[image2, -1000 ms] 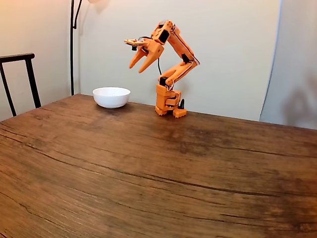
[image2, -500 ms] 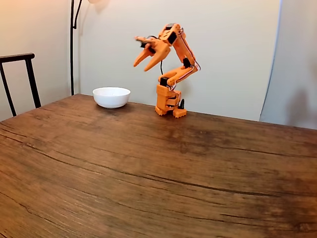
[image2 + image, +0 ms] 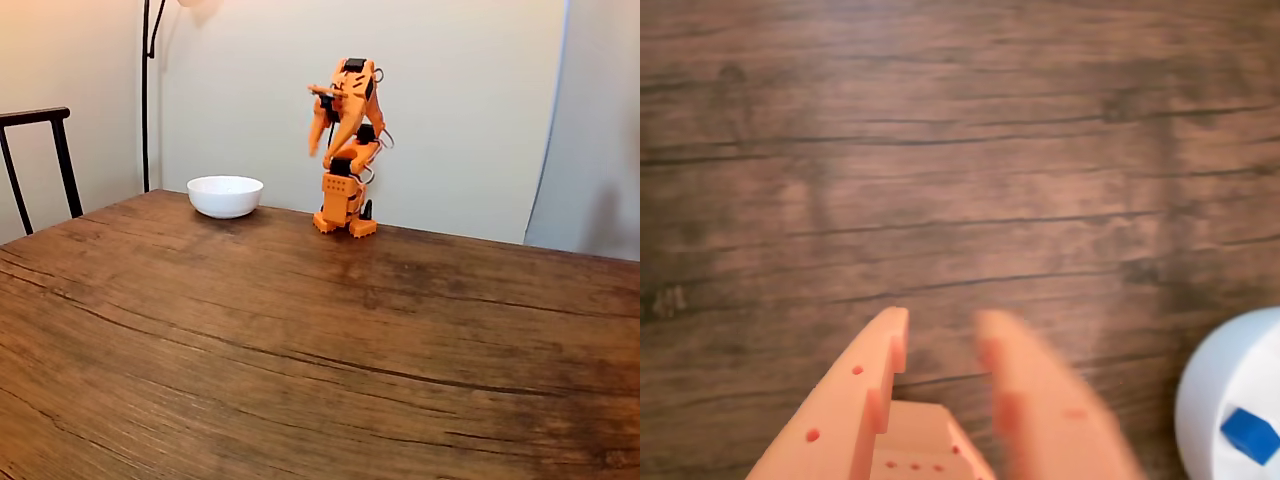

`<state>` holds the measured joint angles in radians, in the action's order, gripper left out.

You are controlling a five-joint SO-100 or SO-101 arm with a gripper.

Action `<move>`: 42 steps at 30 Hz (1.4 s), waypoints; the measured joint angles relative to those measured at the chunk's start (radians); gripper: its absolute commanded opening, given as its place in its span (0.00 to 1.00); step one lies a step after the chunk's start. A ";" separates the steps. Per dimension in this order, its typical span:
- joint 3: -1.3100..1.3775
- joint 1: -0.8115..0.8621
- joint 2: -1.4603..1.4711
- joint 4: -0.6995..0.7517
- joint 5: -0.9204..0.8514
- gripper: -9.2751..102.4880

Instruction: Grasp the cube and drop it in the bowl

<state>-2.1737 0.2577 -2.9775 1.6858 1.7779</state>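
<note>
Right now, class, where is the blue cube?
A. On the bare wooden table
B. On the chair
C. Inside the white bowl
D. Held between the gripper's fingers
C: the wrist view shows the cube lying inside the bowl, while the gripper is open and empty over the table.

You find no text, label, brand, number or sign that can be read in either view.
</note>
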 measured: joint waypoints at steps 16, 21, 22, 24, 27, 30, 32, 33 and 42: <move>-0.196 -0.049 -0.265 -0.031 0.000 0.08; -0.281 -0.098 -0.341 -0.034 0.000 0.08; -0.290 -0.110 -0.344 -0.043 -0.005 0.08; -0.304 -0.117 -0.344 -0.049 0.003 0.08; -0.313 -0.118 -0.344 -0.052 0.003 0.08; -0.341 -0.120 -0.344 -0.074 0.003 0.08; -0.376 -0.115 -0.344 -0.100 0.003 0.08; -0.396 -0.115 -0.344 -0.117 0.003 0.08; -0.528 -0.115 -0.342 -0.264 0.002 0.08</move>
<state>-2.7013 0.1427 -3.3195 1.4220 1.7794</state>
